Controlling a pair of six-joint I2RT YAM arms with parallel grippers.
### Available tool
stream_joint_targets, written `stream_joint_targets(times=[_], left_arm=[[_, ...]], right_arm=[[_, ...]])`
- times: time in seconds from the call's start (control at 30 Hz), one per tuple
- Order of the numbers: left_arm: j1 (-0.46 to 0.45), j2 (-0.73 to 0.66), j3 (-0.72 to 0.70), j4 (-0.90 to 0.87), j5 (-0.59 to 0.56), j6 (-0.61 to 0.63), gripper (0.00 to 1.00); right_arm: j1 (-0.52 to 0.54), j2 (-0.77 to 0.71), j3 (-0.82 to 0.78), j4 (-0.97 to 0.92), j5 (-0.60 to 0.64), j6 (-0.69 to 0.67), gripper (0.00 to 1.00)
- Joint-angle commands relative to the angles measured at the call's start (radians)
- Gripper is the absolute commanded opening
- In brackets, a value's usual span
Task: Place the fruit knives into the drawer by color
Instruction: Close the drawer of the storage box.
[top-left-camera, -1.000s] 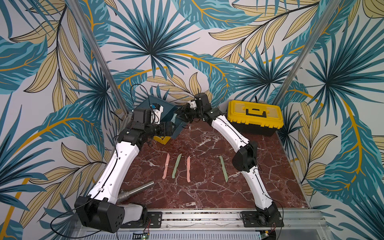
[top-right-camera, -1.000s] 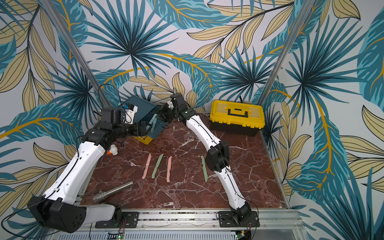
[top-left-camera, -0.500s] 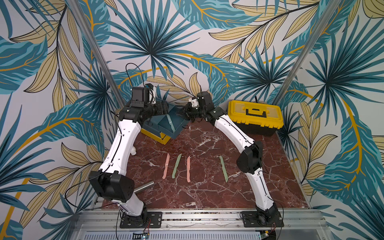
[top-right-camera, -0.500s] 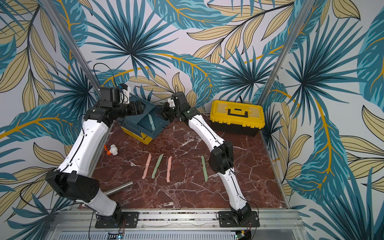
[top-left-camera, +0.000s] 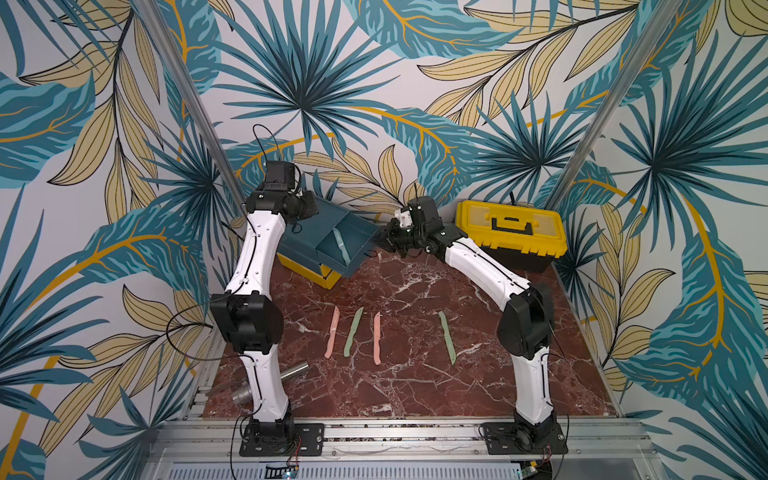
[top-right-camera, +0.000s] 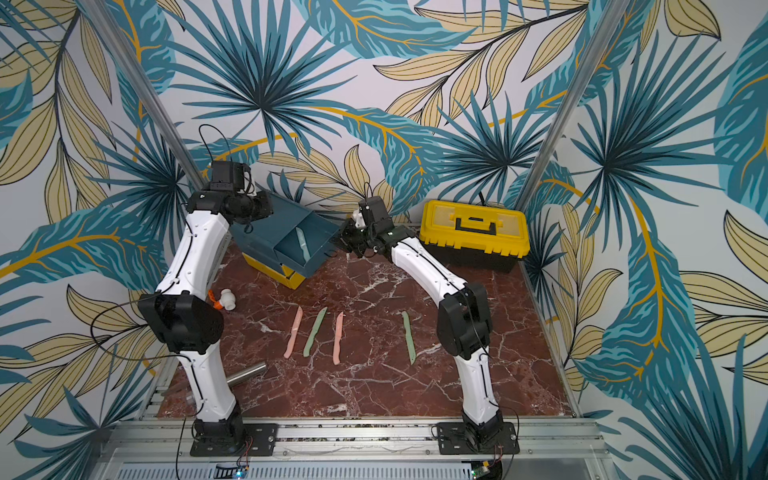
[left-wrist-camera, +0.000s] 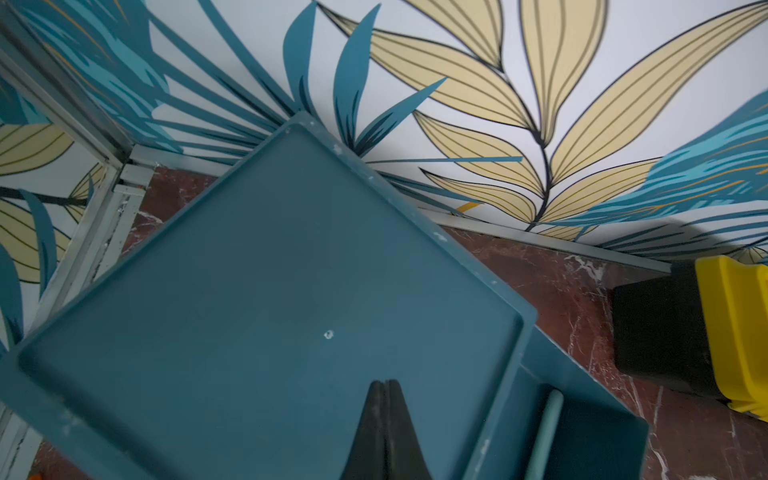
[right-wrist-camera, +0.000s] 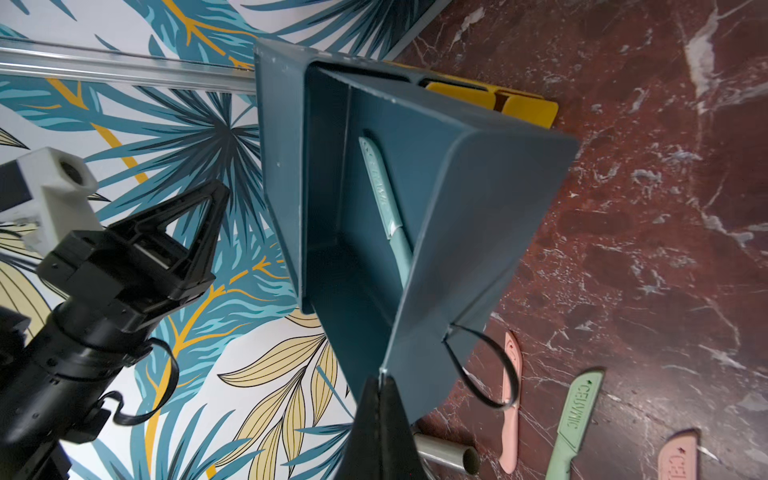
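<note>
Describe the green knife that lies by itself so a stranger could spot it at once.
On the red marble tabletop, four slim knives lie across the middle. Three form a bunched trio; the lone green knife lies apart from them, nearer the right arm. It is the only knife with bare marble on both sides.
</note>
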Motion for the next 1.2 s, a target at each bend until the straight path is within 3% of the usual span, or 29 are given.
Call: stream_joint_targets(times=[0.0,0.4,0.6,0.8,1.17], left_arm=[[0.038,0.03,0.028,0.016,0.053,-0.032,0.0],[0.053,0.116,0.025,-0.006,0.09,-0.013,0.0],[0.054,0.103,-0.027,0.005,0.094,-0.006,0.0],[0.053,0.095,-0.061,0.014,0.107,-0.01,0.0],[0.053,0.068,-0.131,0.026,0.117,-0.009,0.0]], right_arm=[[-0.007,0.013,-0.022,-0.021,0.038,-0.031,0.0],[-0.026,0.019,-0.051,-0.07,0.09,-0.034,0.0],[-0.025,0.098,0.0,-0.011,0.018,0.007,0.0],[-0.01,0.223,0.091,0.09,-0.055,0.101,0.0],[0.061,0.464,0.448,0.157,-0.097,0.187,0.0]])
